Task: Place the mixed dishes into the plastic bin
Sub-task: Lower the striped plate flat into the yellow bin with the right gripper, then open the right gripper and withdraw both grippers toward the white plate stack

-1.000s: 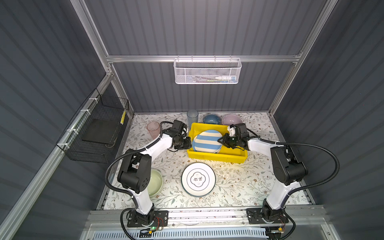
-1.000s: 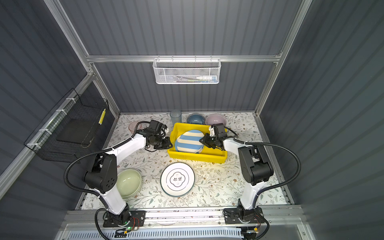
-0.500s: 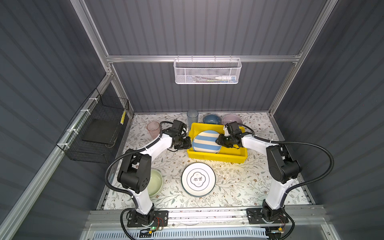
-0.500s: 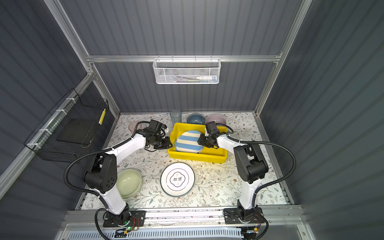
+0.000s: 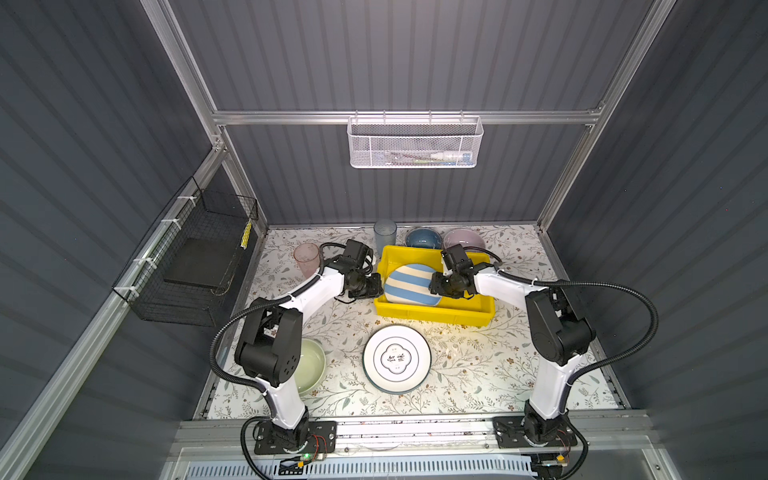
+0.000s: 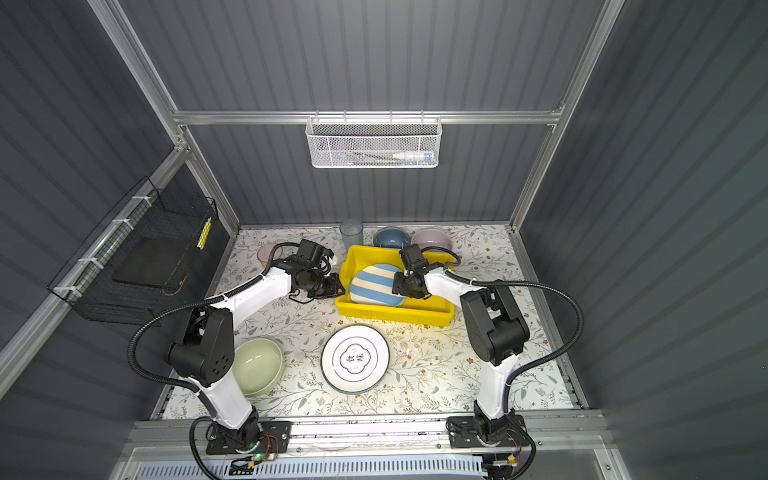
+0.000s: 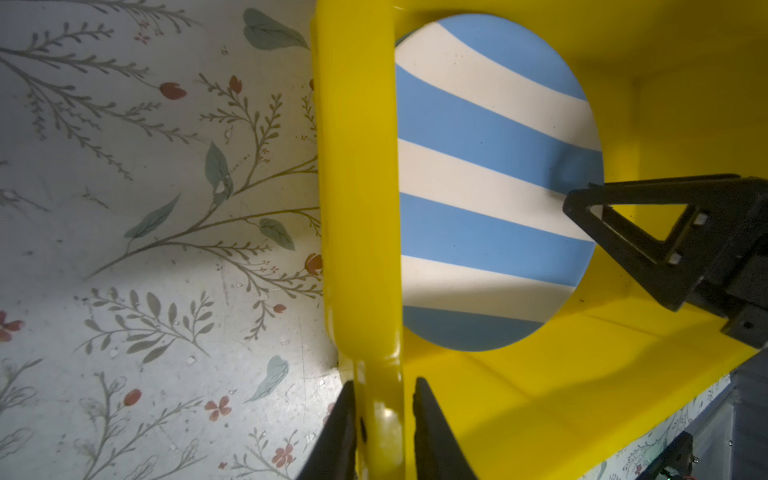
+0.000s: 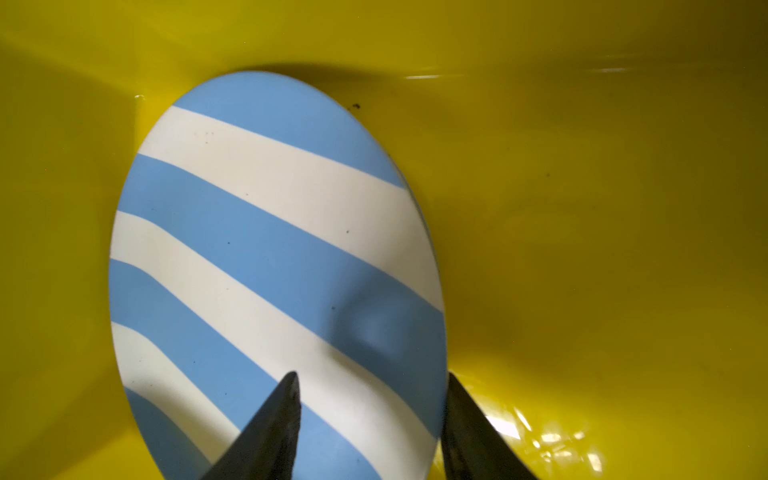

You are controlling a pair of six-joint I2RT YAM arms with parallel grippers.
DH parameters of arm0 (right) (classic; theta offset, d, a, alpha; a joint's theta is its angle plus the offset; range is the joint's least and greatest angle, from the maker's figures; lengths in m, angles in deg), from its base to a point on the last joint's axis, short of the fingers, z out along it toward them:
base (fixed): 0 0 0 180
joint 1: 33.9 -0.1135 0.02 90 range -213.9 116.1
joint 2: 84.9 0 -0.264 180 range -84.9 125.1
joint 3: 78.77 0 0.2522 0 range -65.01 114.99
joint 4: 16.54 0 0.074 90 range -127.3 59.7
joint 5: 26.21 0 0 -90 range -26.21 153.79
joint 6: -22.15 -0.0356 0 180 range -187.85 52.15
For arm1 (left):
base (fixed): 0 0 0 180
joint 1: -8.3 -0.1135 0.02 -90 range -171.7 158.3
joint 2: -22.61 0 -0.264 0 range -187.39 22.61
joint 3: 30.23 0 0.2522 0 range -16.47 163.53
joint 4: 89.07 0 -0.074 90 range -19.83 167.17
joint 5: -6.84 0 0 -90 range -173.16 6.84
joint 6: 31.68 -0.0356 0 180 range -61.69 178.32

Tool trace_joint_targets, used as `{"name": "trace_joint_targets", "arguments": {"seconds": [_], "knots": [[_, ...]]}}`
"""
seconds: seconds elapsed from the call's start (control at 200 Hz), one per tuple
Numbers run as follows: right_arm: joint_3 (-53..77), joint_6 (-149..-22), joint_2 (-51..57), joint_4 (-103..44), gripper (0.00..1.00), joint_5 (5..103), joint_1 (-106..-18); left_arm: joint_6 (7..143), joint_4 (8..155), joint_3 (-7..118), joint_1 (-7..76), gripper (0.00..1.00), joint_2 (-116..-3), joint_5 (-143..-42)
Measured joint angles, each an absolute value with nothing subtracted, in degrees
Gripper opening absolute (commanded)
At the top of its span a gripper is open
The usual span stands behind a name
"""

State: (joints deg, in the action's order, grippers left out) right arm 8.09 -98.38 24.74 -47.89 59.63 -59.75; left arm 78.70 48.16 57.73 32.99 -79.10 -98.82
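The blue-white striped plate (image 5: 409,284) (image 8: 270,249) lies inside the yellow plastic bin (image 5: 436,313) (image 6: 395,313), against its left wall. My right gripper (image 5: 436,286) (image 8: 370,382) hangs open in the bin, one finger over the plate's right edge and the other just past it. My left gripper (image 5: 374,286) (image 7: 384,386) is shut on the bin's left rim (image 7: 357,208). On the table stand a white dark-rimmed plate (image 5: 397,359), a green bowl (image 5: 309,370), a pink tumbler (image 5: 306,257), a blue tumbler (image 5: 384,232), a blue bowl (image 5: 423,237) and a lilac bowl (image 5: 463,239).
A black wire basket (image 5: 195,266) hangs on the left wall and a white mesh basket (image 5: 415,143) on the back wall. The blue tumbler and the two far bowls crowd the strip behind the bin. Grey panels close in three sides.
My right gripper has opened its jaws and turned at the striped plate's edge. The left gripper has kept its hold on the bin rim.
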Motion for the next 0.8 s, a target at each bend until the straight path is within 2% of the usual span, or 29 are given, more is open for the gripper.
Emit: {"name": "trace_joint_targets", "arguments": {"seconds": [0.325, 0.47, 0.64, 0.74, 0.8], "knots": [[8.97, -98.00, 25.29, -49.02, 0.59, 61.70, -60.75, 78.67, 48.13, 57.73, 32.94, 0.25, -79.27, -99.24], [9.05, -97.85, 25.29, -49.24, 0.61, 61.72, -60.80, 78.63, 48.13, 57.73, 32.90, 0.31, -79.27, -99.33], [9.32, -97.26, 24.92, -50.42, 0.63, 61.70, -60.80, 78.41, 48.09, 57.73, 32.50, 0.34, -78.95, -99.26], [9.32, -96.91, 23.47, -51.25, 0.66, 61.70, -60.80, 78.24, 47.85, 57.73, 32.26, 0.39, -77.94, -99.22], [9.32, -96.34, 21.99, -52.02, 0.68, 61.70, -60.84, 77.95, 47.26, 57.73, 32.20, 0.49, -76.87, -98.76]]}}
